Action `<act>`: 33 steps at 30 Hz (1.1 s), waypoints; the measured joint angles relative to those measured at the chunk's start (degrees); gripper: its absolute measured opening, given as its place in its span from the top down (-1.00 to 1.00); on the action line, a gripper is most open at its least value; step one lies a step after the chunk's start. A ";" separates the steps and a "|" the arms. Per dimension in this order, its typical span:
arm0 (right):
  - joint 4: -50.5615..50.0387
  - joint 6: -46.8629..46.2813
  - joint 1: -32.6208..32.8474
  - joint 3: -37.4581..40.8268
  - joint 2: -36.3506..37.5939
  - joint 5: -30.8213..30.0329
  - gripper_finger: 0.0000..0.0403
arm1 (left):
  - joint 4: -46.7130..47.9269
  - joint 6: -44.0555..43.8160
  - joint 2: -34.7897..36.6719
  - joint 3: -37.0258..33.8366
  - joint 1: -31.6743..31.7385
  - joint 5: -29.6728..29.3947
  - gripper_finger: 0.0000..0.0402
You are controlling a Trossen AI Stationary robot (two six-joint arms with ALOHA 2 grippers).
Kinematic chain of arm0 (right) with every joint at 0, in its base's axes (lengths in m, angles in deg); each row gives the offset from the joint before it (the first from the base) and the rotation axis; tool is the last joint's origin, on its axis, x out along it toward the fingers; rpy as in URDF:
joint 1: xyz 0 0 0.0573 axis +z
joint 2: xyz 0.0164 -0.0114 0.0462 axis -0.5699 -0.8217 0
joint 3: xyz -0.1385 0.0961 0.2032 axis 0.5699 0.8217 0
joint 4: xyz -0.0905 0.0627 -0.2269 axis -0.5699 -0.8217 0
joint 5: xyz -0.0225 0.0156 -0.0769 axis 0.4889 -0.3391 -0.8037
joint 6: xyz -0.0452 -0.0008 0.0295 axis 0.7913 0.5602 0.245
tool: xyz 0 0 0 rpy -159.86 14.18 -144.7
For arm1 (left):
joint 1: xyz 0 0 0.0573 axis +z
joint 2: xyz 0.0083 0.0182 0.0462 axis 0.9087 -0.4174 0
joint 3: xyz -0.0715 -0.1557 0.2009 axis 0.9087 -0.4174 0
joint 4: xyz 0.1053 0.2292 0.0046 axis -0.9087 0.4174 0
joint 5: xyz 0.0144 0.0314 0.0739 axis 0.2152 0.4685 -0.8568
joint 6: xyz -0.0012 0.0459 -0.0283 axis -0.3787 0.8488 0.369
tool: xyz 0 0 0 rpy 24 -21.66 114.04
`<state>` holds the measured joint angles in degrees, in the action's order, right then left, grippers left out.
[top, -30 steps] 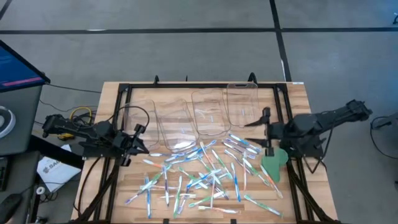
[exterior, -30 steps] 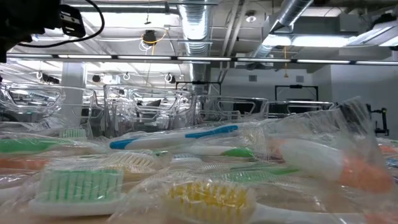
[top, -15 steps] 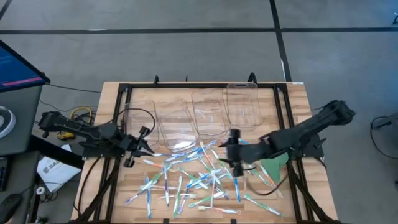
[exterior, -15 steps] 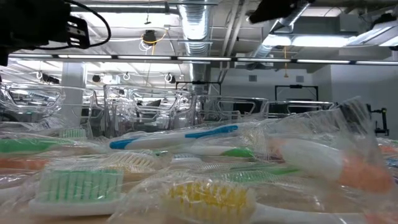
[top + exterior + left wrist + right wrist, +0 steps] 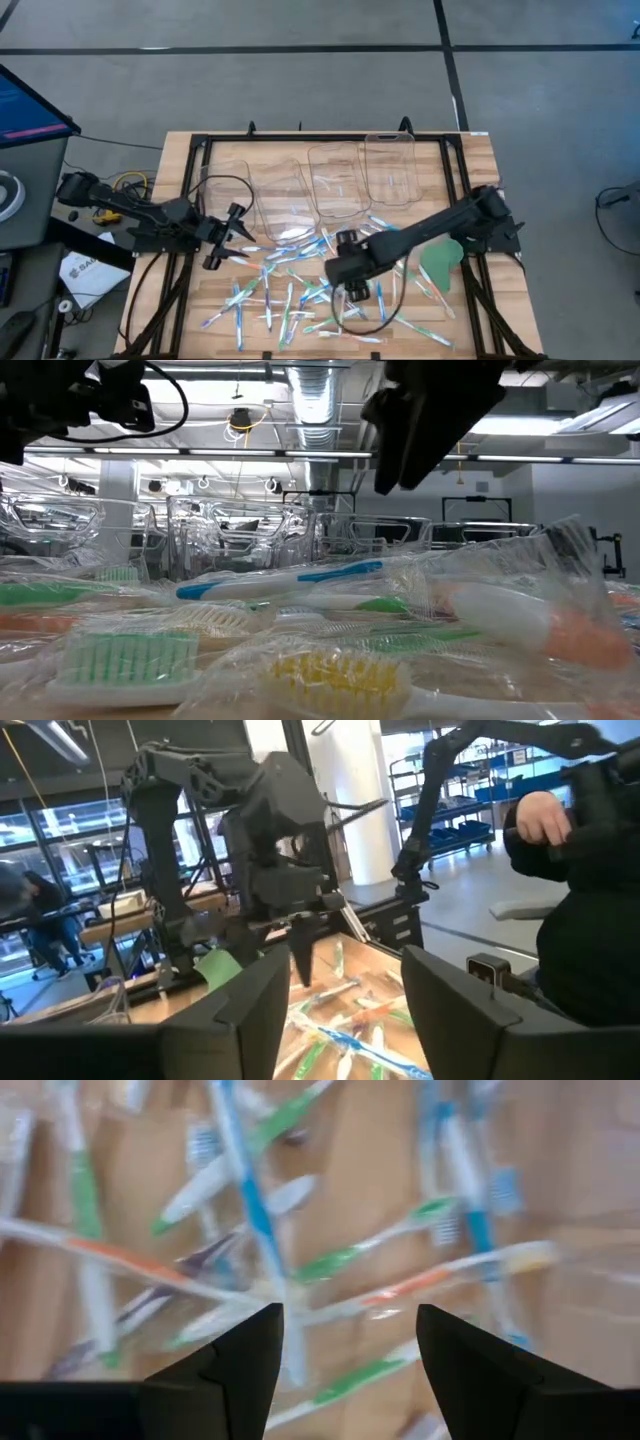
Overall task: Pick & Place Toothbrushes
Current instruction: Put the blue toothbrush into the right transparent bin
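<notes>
In the middle of the high view, a wooden table [image 5: 480,150] carries a loose heap of toothbrushes [image 5: 300,285], white sticks with blue, green and orange parts, spread across the lower centre of the frame in clear wrappers. Behind the heap, toward the top of the frame, stand four clear plastic bins [image 5: 335,180] in a row, and a few brushes lie in the second one from the left. A flat green leaf-shaped piece [image 5: 441,262] lies at the right edge of the heap. The right arm reaches in from the right side of the frame, stretched low across the table, and the right gripper [image 5: 357,292] hangs over the centre of the heap with its jaws apart and nothing between them; in the right wrist view its two dark fingers [image 5: 235,1365] frame blue, green and orange brushes lying crossed on the wood just below. The left gripper [image 5: 222,252] sits at the left edge of the heap, near the left-most bin, also with jaws parted and empty, its tips well above the brushes there. From table height the brushes fill the foreground, bristle heads large and close. In the left wrist view a person's hand [image 5: 545,820] shows at the upper right.
</notes>
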<state>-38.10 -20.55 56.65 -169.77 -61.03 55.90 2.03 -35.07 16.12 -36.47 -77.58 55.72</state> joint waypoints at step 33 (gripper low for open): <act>3.93 9.72 -6.44 -4.69 -9.91 22.17 -0.04 | -0.73 -0.17 -0.15 -0.01 0.00 -0.26 0.05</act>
<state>-34.17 -10.84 50.21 -174.46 -70.94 78.07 1.30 -35.24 15.98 -36.48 -77.58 55.46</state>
